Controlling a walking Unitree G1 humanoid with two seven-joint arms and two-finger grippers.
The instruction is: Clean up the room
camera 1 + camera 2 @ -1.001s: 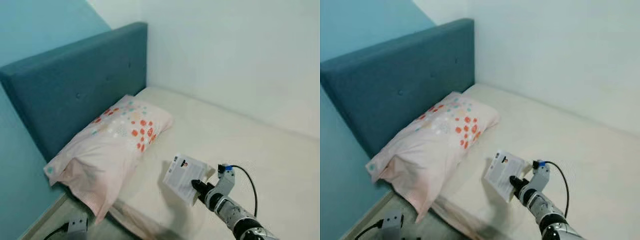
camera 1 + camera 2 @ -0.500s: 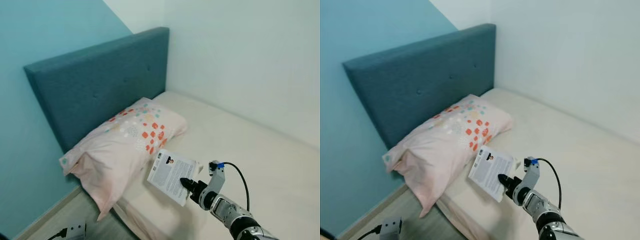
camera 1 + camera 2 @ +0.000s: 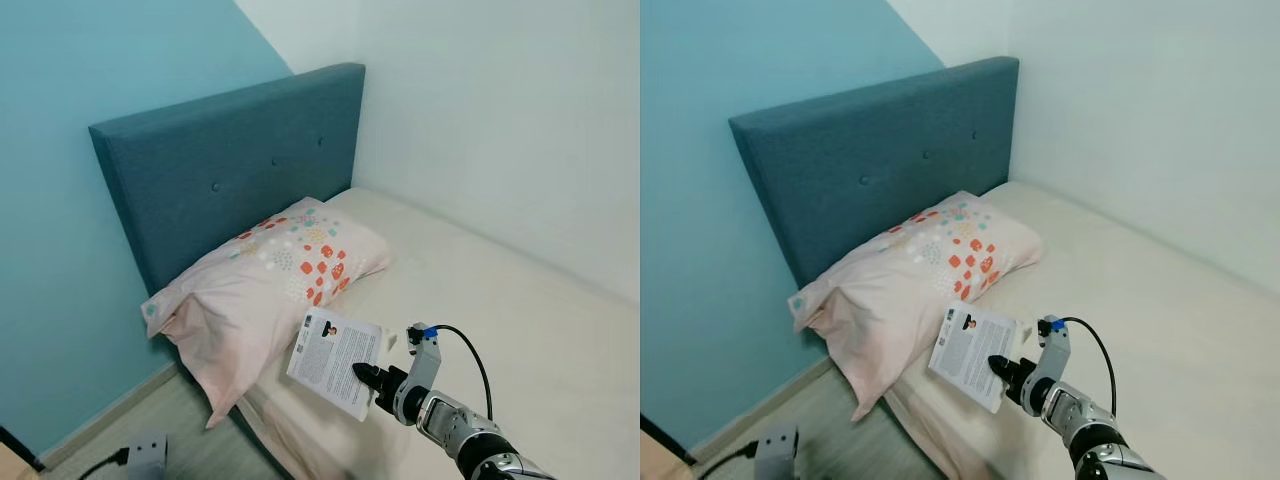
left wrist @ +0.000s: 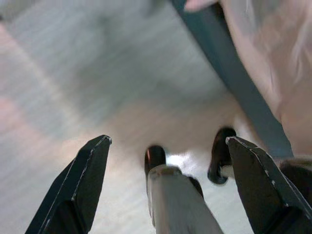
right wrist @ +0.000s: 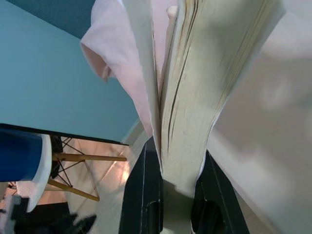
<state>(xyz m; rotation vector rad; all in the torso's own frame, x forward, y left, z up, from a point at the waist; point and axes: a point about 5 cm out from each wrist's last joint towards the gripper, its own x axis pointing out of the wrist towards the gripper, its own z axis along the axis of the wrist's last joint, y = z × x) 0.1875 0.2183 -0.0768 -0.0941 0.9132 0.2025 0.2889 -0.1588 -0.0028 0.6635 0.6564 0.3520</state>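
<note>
Right gripper jaws clamped, arm extended; left gripper jaws apart.

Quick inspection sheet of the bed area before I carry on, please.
Surface: cream bed, bare apart from the pillow.
Job's things: book held over the bed's near edge.
Clutter: flowered pillow against the blue headboard, one end overhanging the bed edge.
Grippers: right tool shut on the book; left tool open, hanging over the wood floor.
Cables: black cable looped at the right wrist; another black lead at the left gripper.
Surroundings: teal wall, white wall.
</note>
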